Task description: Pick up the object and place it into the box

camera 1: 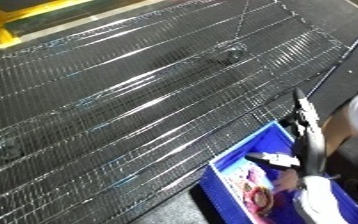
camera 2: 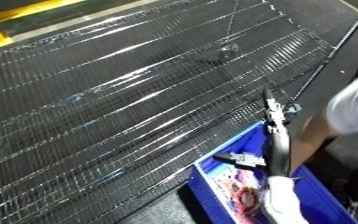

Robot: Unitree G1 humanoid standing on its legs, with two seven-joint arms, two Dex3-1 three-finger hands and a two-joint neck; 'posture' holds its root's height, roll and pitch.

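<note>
The right hand [camera 1: 307,142] hangs over the blue bin [camera 1: 233,155] at the worktop's [camera 1: 140,100] near right, fingers straight, holding nothing. A pink object [camera 1: 257,192] lies inside; lift clear without snagging the rim.

The wire mesh surface [camera 1: 131,100] lies bare across nearly its whole width, giving free passage from its far edge to its near edge. Off its near right corner, the blue bin [camera 1: 238,162] is crowded: the right hand [camera 1: 310,145] reaches over it, above a pink object [camera 1: 257,192] inside.
</note>
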